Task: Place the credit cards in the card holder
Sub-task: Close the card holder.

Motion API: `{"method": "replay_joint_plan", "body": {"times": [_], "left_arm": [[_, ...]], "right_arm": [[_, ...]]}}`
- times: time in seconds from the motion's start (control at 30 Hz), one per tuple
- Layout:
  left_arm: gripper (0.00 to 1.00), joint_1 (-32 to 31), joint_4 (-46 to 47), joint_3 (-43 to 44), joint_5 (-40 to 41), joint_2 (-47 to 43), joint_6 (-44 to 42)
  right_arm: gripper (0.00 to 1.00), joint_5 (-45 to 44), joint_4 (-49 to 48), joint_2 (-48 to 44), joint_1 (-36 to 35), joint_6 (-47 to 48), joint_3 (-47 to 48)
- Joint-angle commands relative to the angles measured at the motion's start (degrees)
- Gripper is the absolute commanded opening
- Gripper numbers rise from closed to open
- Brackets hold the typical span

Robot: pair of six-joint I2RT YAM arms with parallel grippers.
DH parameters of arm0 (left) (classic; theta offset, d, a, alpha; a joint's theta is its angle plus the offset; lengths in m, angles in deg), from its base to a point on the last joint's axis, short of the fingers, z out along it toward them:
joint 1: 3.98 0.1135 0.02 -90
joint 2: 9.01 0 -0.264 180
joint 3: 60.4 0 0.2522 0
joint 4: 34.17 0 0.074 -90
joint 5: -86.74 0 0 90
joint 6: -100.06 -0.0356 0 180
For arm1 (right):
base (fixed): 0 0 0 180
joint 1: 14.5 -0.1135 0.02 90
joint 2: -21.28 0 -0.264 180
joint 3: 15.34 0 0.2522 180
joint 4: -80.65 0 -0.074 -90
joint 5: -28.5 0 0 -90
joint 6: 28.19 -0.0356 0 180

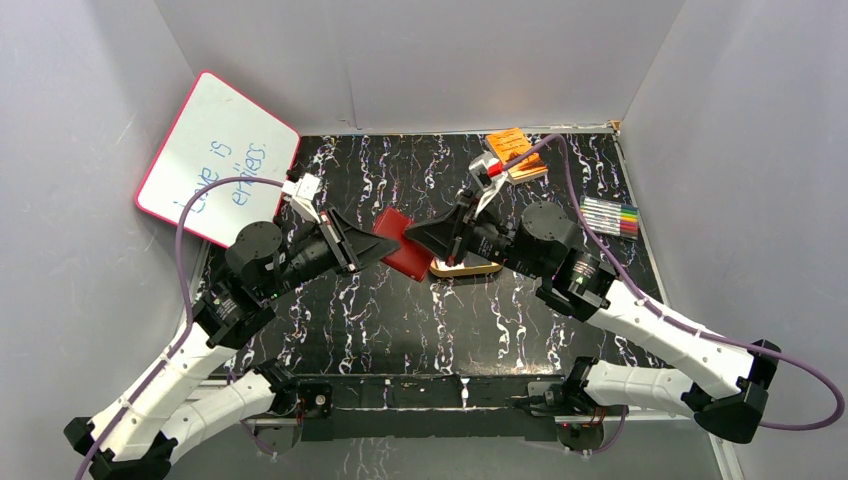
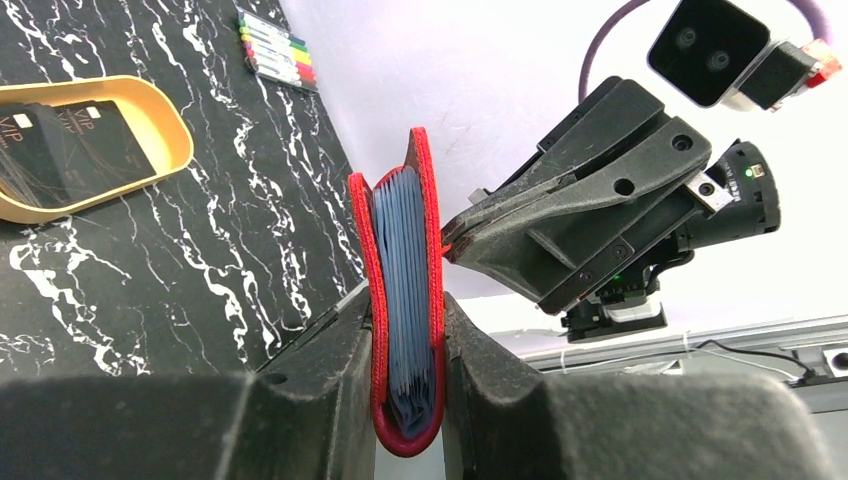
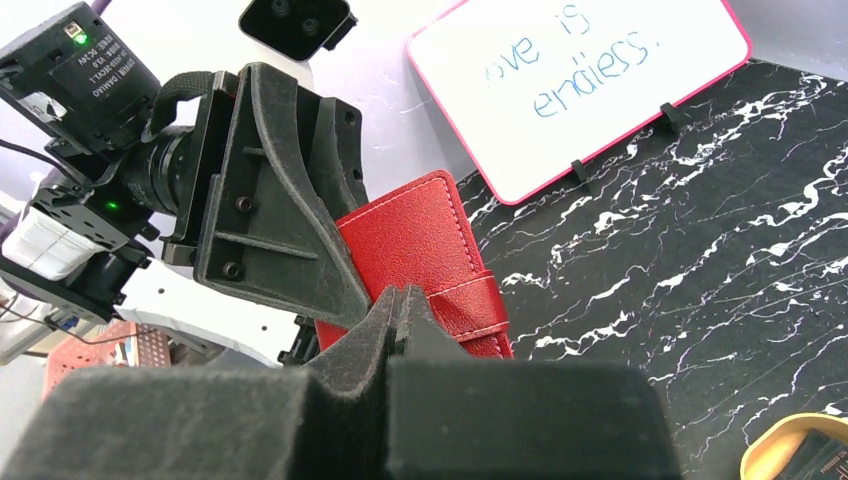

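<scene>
Now the left gripper [image 2: 407, 320] clamps the dark red leather folding card holder [image 2: 405, 225]; the right gripper [image 3: 398, 305], pressed together, must next unsnap its tab [image 3: 470, 300].

A: How does the left arm [image 1: 170, 370] stand?

B: It reaches forward and bends inward, toward the other arm. The left gripper [image 2: 405, 300] is closed on the card holder [image 2: 428, 200]. One finger presses on each cover, so a narrow gap remains between the fingers.

A: And the right arm [image 1: 650, 320]?

B: It also bends inward, so the two grippers point at each other, tip to tip. The right gripper [image 3: 398, 300] has its fingers fully together, with nothing between them. Its tip is just beside the left gripper's fingertips, against the outer cover of what the left gripper holds.
</scene>
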Motion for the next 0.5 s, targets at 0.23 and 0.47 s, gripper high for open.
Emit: {"method": "replay_joint_plan", "body": {"times": [0.23,0.47], "left_arm": [[0.0,0.1,29.5,2.9,2.2,-3.2,6.5],[0.0,0.2,30.8,3.5,2.9,-3.2,6.7]], "right_arm": [[0.0,5.9,12.5,2.4,-2.2,-2.4,-5.1],[0.0,5.5,12.5,2.2,-2.5,-2.5,-5.8]]}}
